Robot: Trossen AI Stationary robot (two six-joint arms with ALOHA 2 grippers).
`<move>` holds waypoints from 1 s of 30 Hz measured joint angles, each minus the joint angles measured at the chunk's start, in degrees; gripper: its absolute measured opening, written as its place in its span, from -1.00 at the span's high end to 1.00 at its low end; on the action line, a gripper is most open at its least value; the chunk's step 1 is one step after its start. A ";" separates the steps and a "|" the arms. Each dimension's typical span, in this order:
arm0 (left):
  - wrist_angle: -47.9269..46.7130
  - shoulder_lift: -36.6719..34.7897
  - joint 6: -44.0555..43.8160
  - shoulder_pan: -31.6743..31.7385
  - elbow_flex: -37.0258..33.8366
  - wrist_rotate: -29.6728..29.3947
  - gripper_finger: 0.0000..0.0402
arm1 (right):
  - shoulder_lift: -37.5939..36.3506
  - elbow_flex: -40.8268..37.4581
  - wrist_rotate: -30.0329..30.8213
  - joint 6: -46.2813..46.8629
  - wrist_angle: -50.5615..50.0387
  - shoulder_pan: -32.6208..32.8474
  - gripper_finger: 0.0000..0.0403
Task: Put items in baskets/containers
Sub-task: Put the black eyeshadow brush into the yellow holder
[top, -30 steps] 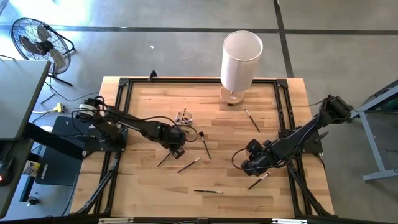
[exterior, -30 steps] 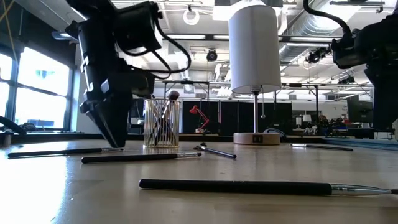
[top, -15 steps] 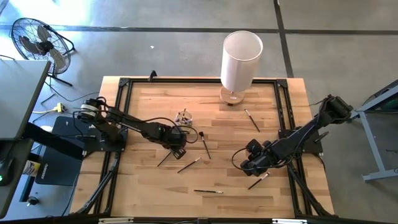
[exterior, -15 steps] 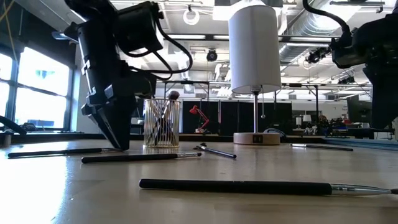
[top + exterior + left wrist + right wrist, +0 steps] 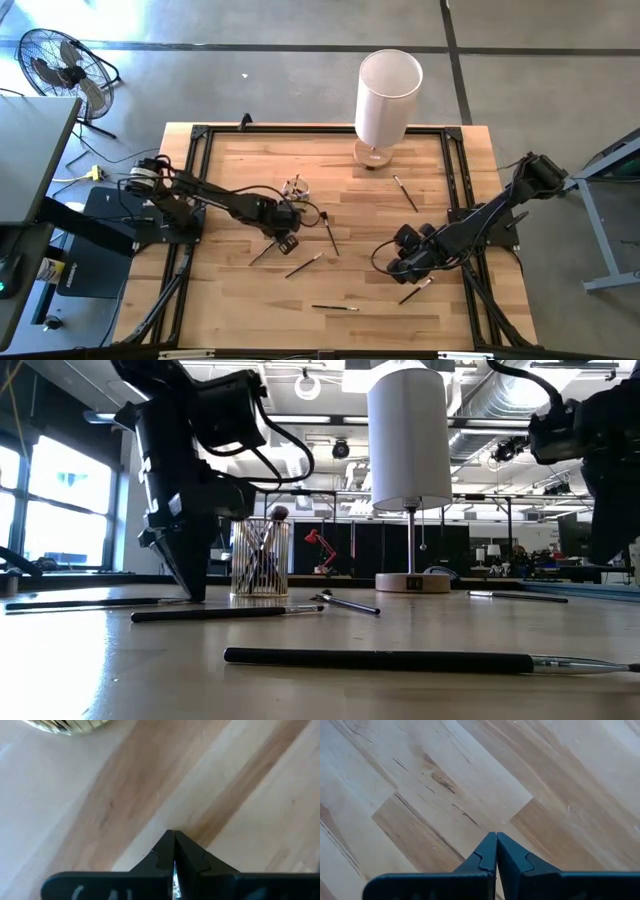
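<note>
Several thin makeup brushes lie flat on the wooden table (image 5: 240, 160), among them a dark one (image 5: 264, 253) left of centre. My left gripper (image 5: 281, 243) stands with its tips on the table at that brush's far end, shut on it. Just behind it stands the small glass cup (image 5: 294, 189), holding several brushes upright. My right gripper (image 5: 392, 268) hangs shut over bare wood at the right, touching nothing, with another brush (image 5: 415, 291) on the table beside it. My left gripper comes from above, fingers pointing down. It is shut on the dark brush's far end (image 5: 178, 600). In the left wrist view only a bright sliver (image 5: 174, 876) shows between the closed fingers, which hide the rest. The brush lies flat on the table.
A tall white cylinder (image 5: 388, 95) on a wooden base stands at the far edge. Loose brushes lie at the centre (image 5: 329, 232), (image 5: 303, 265), near the front (image 5: 335, 307) and toward the far right (image 5: 405, 193). A black frame (image 5: 190, 200) borders the tabletop.
My left gripper has shut its fingers at the table top on the dark brush's far end, keeping its place. The brush stays flat on the table.
</note>
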 joint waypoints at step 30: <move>-4.52 -22.51 5.32 -5.17 7.26 -27.41 1.00 | 0.02 0.02 4.24 -4.92 6.57 -1.98 0.97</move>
